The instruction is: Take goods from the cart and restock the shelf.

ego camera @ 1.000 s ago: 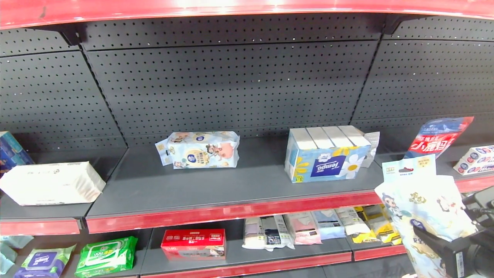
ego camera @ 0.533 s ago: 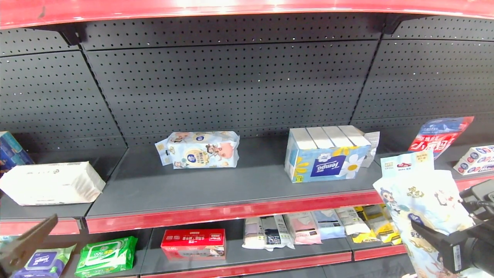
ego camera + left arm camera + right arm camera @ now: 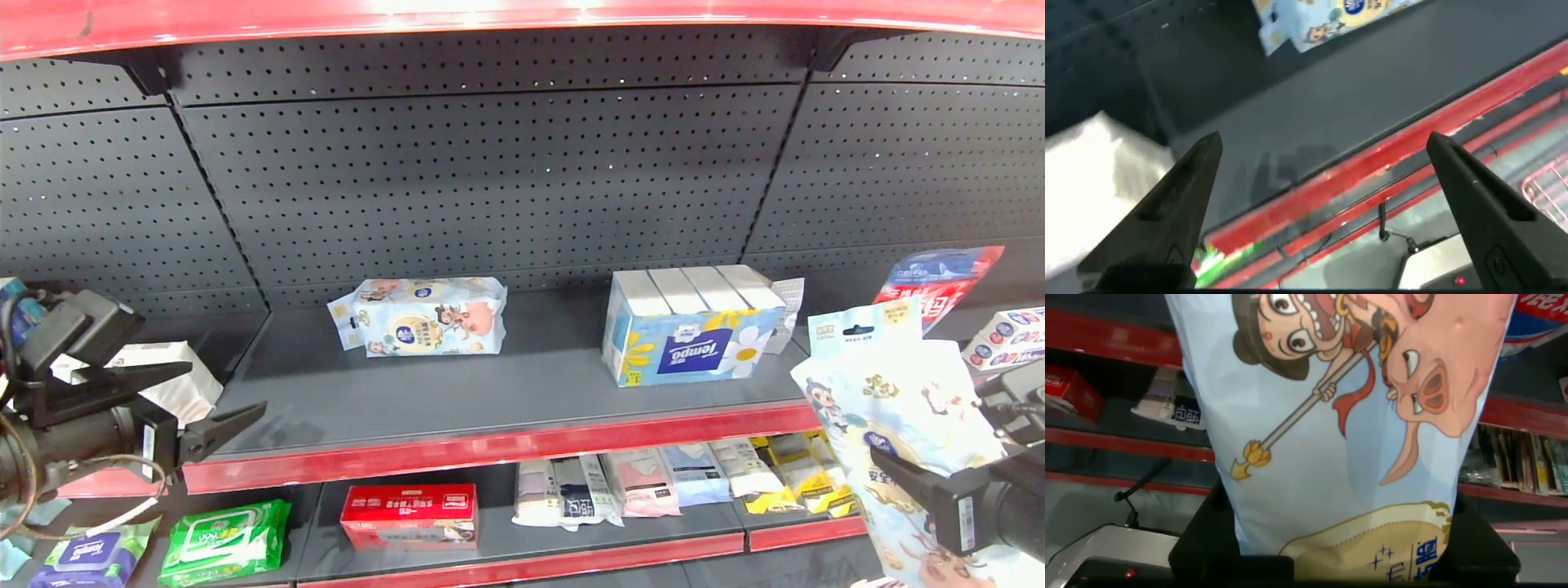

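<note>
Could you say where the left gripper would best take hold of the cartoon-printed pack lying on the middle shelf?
Probably at mid-length, from above and in front, closing on its front and back faces. The cartoon-printed pack lies on its long side, seemingly too long endwise, with bare shelf before it for the open left gripper.

Open shelf board [image 3: 490, 392] lies in front of the cartoon tissue pack [image 3: 420, 317] and to its right, until the flowered tissue box [image 3: 694, 335] blocks.

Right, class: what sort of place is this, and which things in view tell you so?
Most likely a shop aisle: a red-edged shelf with pegboard backing, stocked with packaged tissues and wet wipes.
</note>
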You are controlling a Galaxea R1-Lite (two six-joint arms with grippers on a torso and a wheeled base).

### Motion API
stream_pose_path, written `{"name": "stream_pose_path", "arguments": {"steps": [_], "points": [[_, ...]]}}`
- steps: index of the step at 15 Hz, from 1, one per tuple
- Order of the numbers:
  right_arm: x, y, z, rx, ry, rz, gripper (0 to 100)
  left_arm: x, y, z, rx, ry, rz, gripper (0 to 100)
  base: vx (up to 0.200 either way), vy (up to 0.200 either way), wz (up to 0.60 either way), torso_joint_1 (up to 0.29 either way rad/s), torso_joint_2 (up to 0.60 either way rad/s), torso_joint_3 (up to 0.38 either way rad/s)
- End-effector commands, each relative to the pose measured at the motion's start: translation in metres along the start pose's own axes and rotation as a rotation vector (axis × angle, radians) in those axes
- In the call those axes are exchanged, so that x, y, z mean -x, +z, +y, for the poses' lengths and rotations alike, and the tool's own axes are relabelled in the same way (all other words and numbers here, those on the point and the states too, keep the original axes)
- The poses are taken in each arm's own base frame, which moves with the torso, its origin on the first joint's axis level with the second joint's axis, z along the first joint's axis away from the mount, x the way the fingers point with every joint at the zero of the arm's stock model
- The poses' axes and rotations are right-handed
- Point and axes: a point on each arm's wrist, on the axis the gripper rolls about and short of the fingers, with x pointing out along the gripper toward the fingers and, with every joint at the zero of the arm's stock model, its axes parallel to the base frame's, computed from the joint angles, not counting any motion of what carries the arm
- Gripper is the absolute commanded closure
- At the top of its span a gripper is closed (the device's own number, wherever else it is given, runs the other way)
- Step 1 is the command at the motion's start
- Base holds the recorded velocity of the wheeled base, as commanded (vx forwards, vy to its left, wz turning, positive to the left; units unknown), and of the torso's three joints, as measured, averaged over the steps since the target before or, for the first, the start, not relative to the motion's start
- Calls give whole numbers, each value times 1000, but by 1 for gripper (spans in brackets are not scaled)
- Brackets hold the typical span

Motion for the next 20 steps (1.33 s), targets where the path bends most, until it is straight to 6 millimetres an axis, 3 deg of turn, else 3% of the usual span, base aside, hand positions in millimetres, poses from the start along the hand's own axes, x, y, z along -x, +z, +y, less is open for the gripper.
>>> {"name": "stream_pose_path", "arguments": {"steps": [1,2,5,8,10,13,14,20], "points": [[0,0,0,0,-2,1,100,-30,-17,13,24,-65,66,0,0,0,0,0,0,0],[0,0,0,0,-5,3,100,-53,-22,23,-21,-93,37,0,0,0,0,0,0,0],[1,-3,0,-1,-6,6,100,-79,-28,34,-84,-145,-26,0,0,0,0,0,0,0],[2,-4,0,0,-9,5,100,-110,-15,57,-117,-141,-79,0,0,0,0,0,0,0],[2,-5,0,5,-5,11,100,-126,-11,67,-124,-152,-99,0,0,0,0,0,0,0],[2,-7,1,16,-3,19,100,-134,-10,68,-128,-176,-107,0,0,0,0,0,0,0],[3,-12,2,23,0,33,100,-148,-11,70,-136,-196,-112,0,0,0,0,0,0,0],[6,-20,3,25,3,46,100,-178,2,78,-170,-276,-158,0,0,0,0,0,0,0]]}}
